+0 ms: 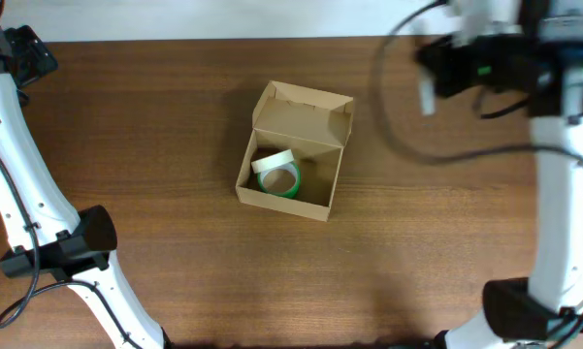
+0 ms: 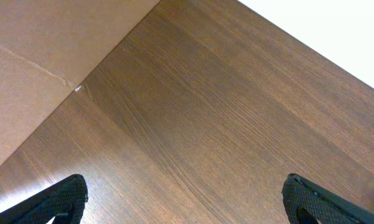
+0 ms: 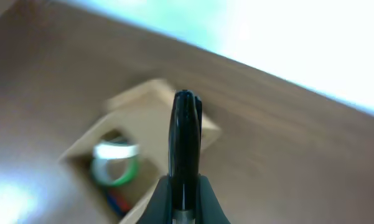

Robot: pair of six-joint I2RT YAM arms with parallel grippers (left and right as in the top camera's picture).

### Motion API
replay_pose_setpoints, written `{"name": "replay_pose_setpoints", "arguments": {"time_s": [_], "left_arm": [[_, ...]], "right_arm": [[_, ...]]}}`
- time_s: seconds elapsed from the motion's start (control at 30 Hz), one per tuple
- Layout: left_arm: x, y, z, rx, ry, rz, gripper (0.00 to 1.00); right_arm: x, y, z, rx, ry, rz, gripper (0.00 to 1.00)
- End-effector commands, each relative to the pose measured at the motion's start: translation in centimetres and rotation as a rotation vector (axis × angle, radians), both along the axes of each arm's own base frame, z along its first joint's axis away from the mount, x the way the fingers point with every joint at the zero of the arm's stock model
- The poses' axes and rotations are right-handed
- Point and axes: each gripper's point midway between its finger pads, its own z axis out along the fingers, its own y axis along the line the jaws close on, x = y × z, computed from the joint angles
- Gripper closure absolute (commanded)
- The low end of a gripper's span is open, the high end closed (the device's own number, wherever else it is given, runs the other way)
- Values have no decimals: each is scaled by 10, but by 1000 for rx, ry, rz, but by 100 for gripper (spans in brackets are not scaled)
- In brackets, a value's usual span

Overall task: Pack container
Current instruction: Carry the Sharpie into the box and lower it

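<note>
The container (image 1: pixel 306 114) sits mid-table with its flap lid standing open toward the far edge, so things can drop straight in. A green-and-white tape roll (image 1: pixel 276 174) already lies in its left half. The right gripper (image 3: pixel 186 109) hangs high, off to the box's right, fingers pressed together on a dark pen-like object, its view blurred. The left gripper (image 2: pixel 183 199) hovers over bare table (image 2: pixel 205 112), well apart from the box, jaws spread wide and empty.
</note>
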Motion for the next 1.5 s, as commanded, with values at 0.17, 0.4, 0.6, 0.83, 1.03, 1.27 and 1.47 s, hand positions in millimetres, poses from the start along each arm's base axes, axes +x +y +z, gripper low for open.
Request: {"name": "replay_pose_setpoints", "arguments": {"time_s": [0.17, 0.4, 0.6, 0.83, 1.03, 1.27, 1.47], "left_arm": [[-6, 0, 9, 11, -14, -4, 0], [-6, 0, 9, 11, -14, -4, 0], [-6, 0, 9, 11, -14, -4, 0], [-6, 0, 9, 11, -14, -4, 0], [-6, 0, 9, 11, -14, -4, 0], [-6, 0, 9, 11, -14, -4, 0], [-6, 0, 9, 11, -14, -4, 0]], "right_arm": [[-55, 100, -57, -315, 44, 473, 96], [-68, 156, -130, -465, 172, 673, 96], [-63, 183, -198, -553, 284, 748, 96], [-47, 192, -253, -567, 374, 726, 96], [-34, 189, -273, -562, 398, 702, 96], [-40, 190, -289, -514, 476, 700, 96], [-54, 190, -302, -532, 526, 719, 96]]}}
